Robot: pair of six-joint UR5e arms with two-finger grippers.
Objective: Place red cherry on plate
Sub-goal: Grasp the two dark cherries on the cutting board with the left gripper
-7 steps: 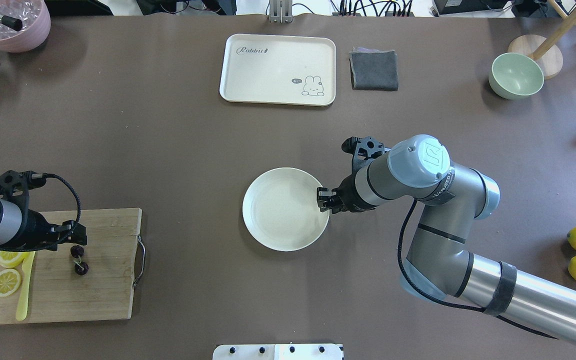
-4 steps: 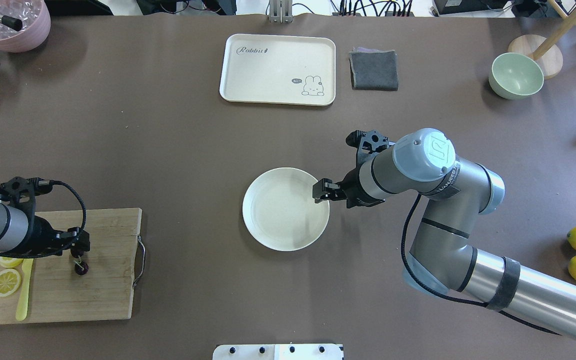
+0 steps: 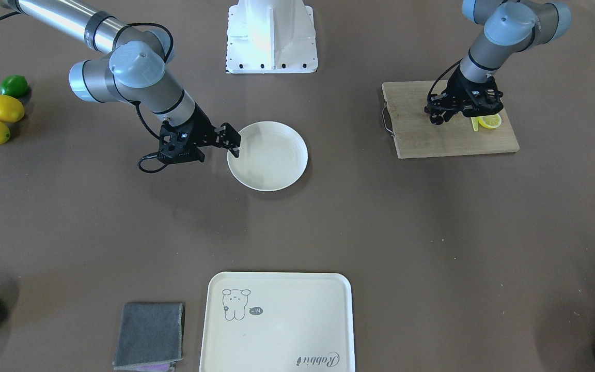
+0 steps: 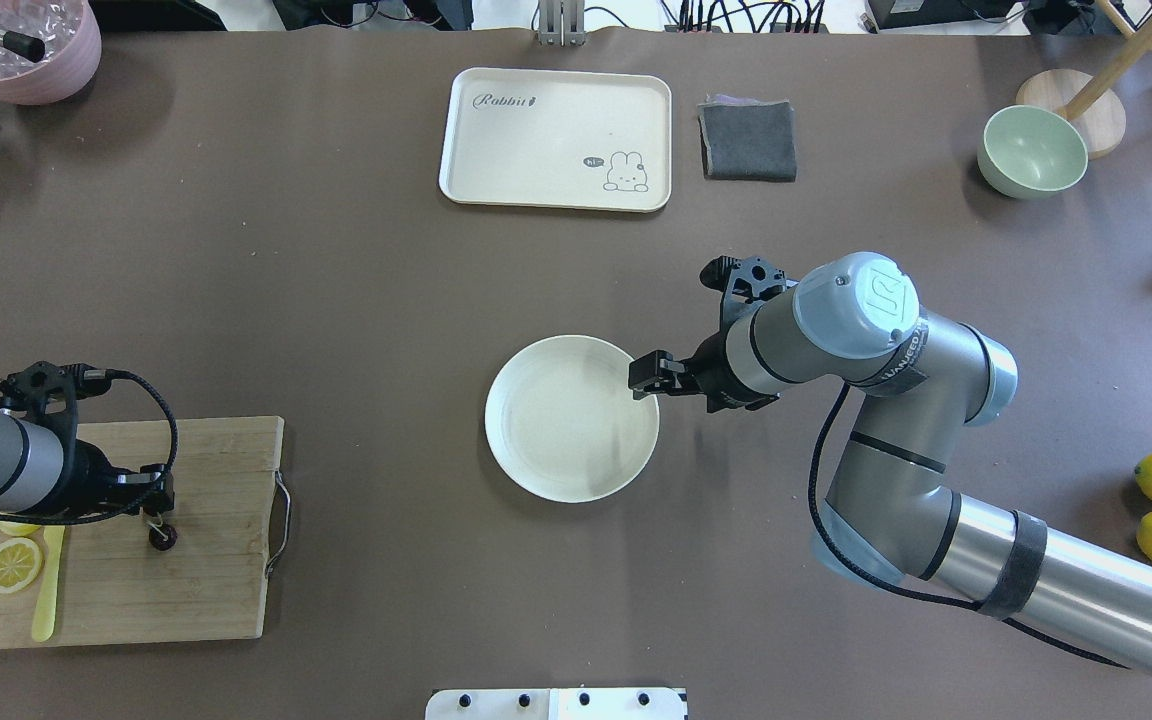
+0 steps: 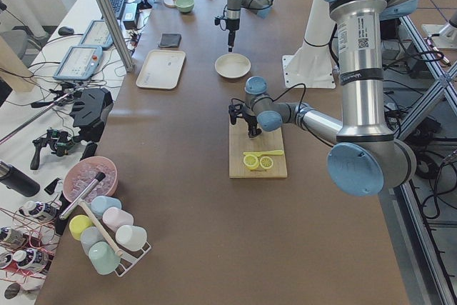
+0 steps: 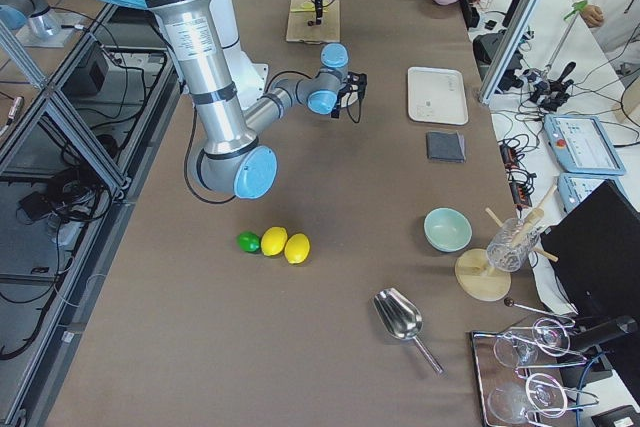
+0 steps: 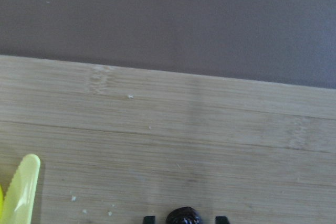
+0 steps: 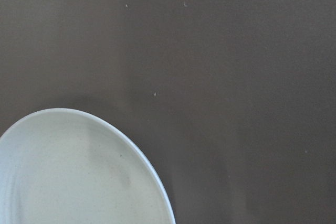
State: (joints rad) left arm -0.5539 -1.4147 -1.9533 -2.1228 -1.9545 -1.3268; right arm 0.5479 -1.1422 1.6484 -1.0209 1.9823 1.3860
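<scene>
The red cherry [image 4: 162,538] lies on the cutting board [image 4: 206,590], well apart from the plate [image 4: 536,485], which holds nothing. The left gripper [image 4: 158,497] is low over it, jaws narrowly parted with one fruit between the tips, not clamped. The right gripper [image 4: 644,374] hovers at the plate's rim, jaws wide and empty. By my judgement, the grasp, carry and release are all left to do.
</scene>
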